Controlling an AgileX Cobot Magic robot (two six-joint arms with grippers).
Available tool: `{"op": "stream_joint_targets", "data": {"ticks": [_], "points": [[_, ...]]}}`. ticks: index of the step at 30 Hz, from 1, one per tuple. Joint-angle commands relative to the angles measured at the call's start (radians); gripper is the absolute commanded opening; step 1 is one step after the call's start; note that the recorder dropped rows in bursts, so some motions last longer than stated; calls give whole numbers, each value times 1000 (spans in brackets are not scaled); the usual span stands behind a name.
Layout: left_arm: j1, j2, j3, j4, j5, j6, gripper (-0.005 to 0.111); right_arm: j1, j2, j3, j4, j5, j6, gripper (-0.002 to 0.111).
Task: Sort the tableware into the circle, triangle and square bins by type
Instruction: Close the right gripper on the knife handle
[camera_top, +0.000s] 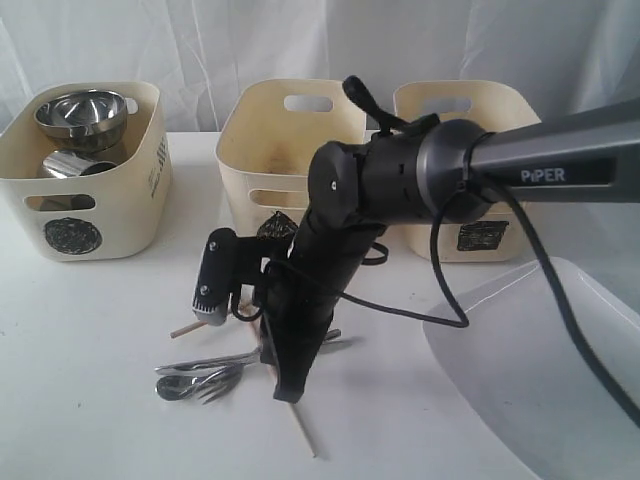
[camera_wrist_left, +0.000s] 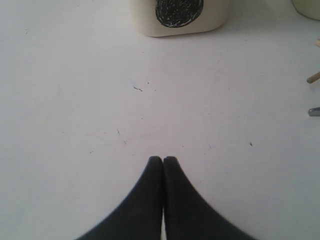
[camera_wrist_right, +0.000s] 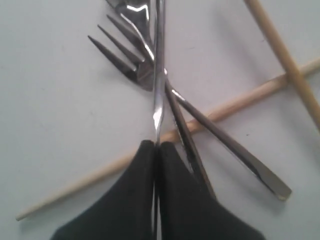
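Observation:
My right gripper (camera_wrist_right: 156, 145) is shut on a thin steel knife (camera_wrist_right: 159, 75) seen edge-on, down among the cutlery. Beside the knife lie a steel fork (camera_wrist_right: 127, 57) and a spoon (camera_wrist_right: 131, 9), with another steel handle (camera_wrist_right: 235, 152) running past the fingers. Two wooden chopsticks (camera_wrist_right: 235, 102) cross beneath them. In the exterior view the right gripper (camera_top: 285, 388) stands over the cutlery pile (camera_top: 200, 380). The left gripper (camera_wrist_left: 162, 159) is shut on nothing, above bare table before the circle bin (camera_wrist_left: 150, 25). A large white plate (camera_top: 540, 380) lies at the right. The small white bowl is out of view.
Three cream bins stand at the back. The circle bin (camera_top: 120, 215) on the left holds a steel bowl (camera_top: 80, 115) and a mug (camera_top: 70, 165). The middle bin (camera_top: 250, 140) and the square bin (camera_top: 500, 110) are partly hidden by the right arm.

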Motion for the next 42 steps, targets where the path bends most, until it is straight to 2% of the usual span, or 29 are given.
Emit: {"op": "stream_joint_targets", "data": {"ticks": [1, 8, 14, 16, 28, 32, 35, 38, 42], "points": [[-5, -3, 7, -4, 11, 1, 0, 3, 34, 7, -3, -6, 7, 0], [-5, -3, 7, -4, 11, 1, 0, 3, 40, 7, -1, -37, 7, 1], [-5, -3, 7, -4, 11, 1, 0, 3, 40, 7, 2, -26, 7, 21], [-5, -3, 7, -4, 11, 1, 0, 3, 40, 7, 2, -26, 7, 24], [-5, -3, 7, -4, 11, 1, 0, 7, 24, 7, 15, -25, 7, 24], [-5, -3, 7, -4, 11, 1, 0, 29, -21, 7, 174, -35, 7, 24], [-5, -3, 7, -4, 11, 1, 0, 81, 21, 7, 108, -94, 18, 24], [-5, -3, 7, -4, 11, 1, 0, 87, 29, 7, 44, -94, 93, 25], [-5, -3, 7, -4, 11, 1, 0, 87, 36, 7, 1, -94, 93, 40]]}}
